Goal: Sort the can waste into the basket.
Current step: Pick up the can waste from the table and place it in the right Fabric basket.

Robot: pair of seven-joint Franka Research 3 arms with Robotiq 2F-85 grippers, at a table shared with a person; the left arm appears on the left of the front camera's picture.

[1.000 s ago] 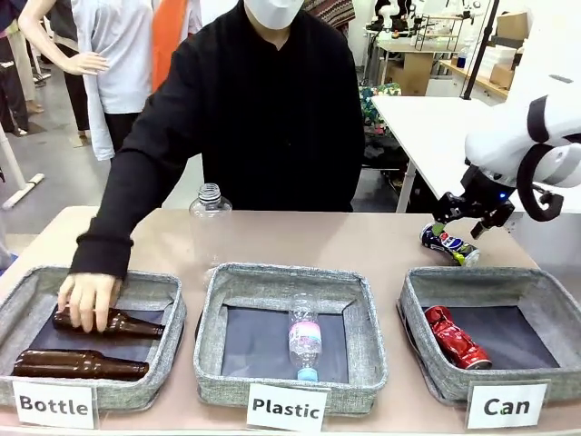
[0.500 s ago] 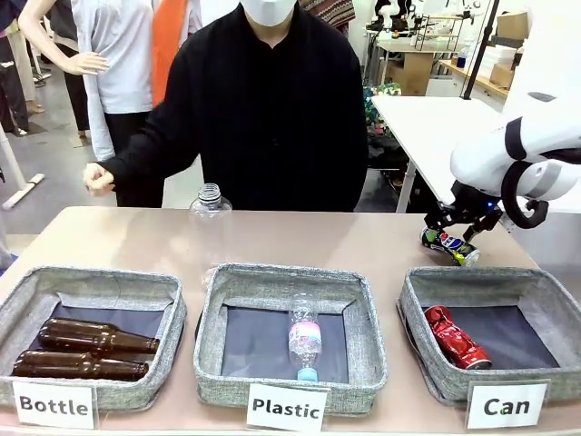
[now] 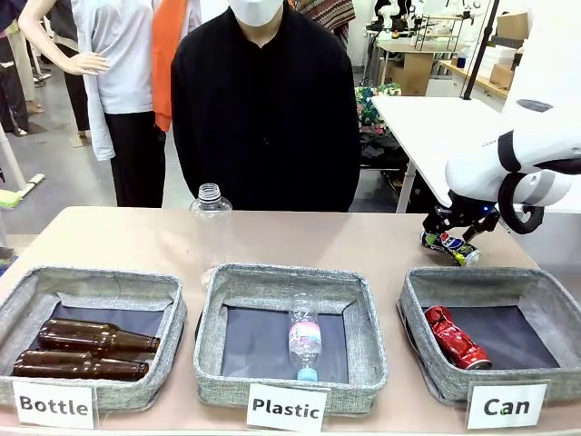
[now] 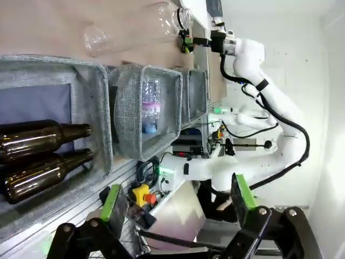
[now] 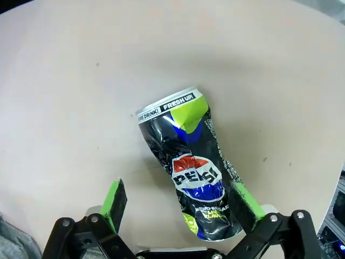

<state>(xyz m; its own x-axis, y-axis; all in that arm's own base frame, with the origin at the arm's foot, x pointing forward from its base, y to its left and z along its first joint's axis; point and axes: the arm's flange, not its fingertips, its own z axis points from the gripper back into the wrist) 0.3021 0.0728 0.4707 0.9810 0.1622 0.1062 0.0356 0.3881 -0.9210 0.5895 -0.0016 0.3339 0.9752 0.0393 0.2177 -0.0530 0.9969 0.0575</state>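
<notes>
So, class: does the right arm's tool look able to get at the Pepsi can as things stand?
Probably yes. The right tool is open, with a finger on either side of the Pepsi can, which lies on the bare table with nothing covering it.

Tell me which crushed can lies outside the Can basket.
The dark blue Pepsi can, on the table between the right end effector's open fingers; the red can lies inside the basket.

basket tags Bottle [image 3: 54,405], Plastic [image 3: 287,408], Can [image 3: 507,406], blue can [image 5: 191,172] PEPSI, FRESH UP!
</notes>
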